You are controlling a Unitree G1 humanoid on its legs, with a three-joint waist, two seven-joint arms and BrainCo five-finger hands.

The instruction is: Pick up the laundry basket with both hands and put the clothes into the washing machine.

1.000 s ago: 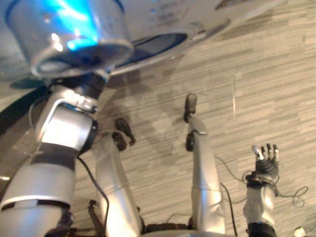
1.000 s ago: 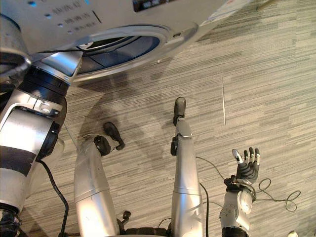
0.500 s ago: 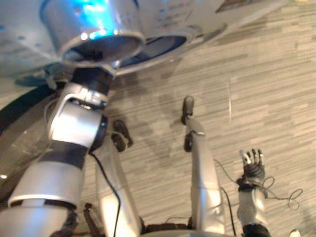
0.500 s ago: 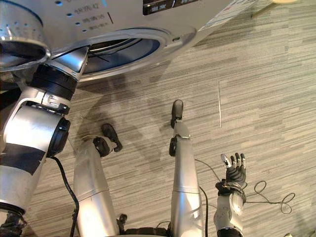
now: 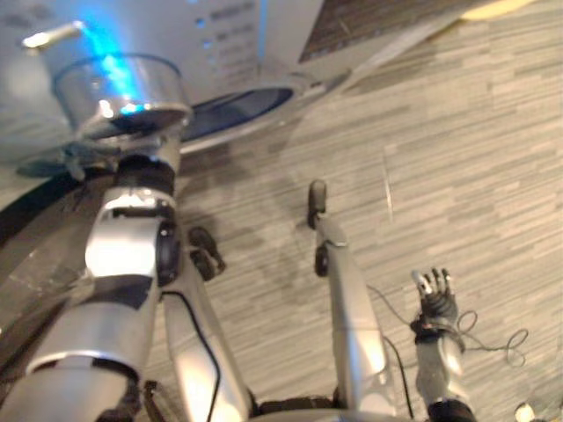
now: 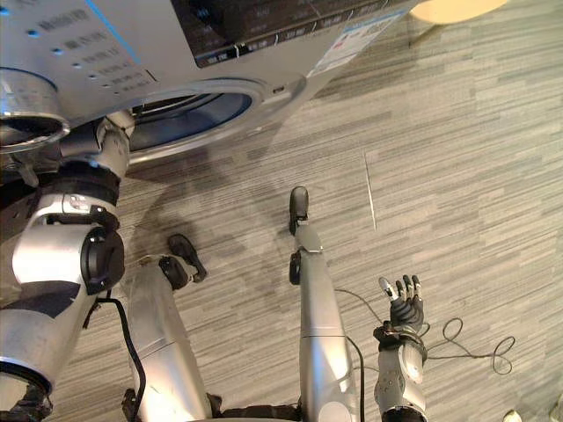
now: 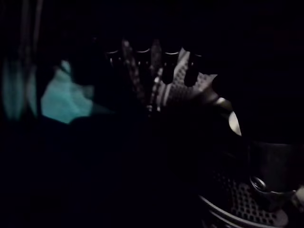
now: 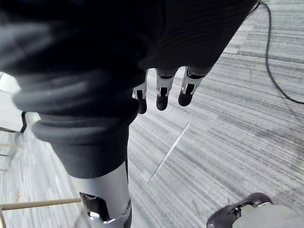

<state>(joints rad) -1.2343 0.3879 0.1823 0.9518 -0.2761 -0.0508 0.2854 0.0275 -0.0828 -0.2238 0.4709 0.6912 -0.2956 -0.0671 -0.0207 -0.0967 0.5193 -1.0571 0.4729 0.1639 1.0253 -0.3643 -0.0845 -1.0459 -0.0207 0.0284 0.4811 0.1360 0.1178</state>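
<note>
A grey washing machine stands ahead with its round door opening facing me. My left arm goes up to that opening. Inside the dark drum, my left hand shows with its fingers straight in front of the perforated drum wall. A teal cloth lies in the drum beside the fingers, apart from them. Low at my right side my right hand hangs over the floor, fingers spread straight and holding nothing.
Grey striped flooring runs to the right of the machine, crossed by a thin pale line. A pale round object sits at the far right. A thin wooden rail shows low by the right arm.
The camera has shifted, showing more of the machine's front. My left arm has stretched further toward the door opening. The right hand stays open at my side.
</note>
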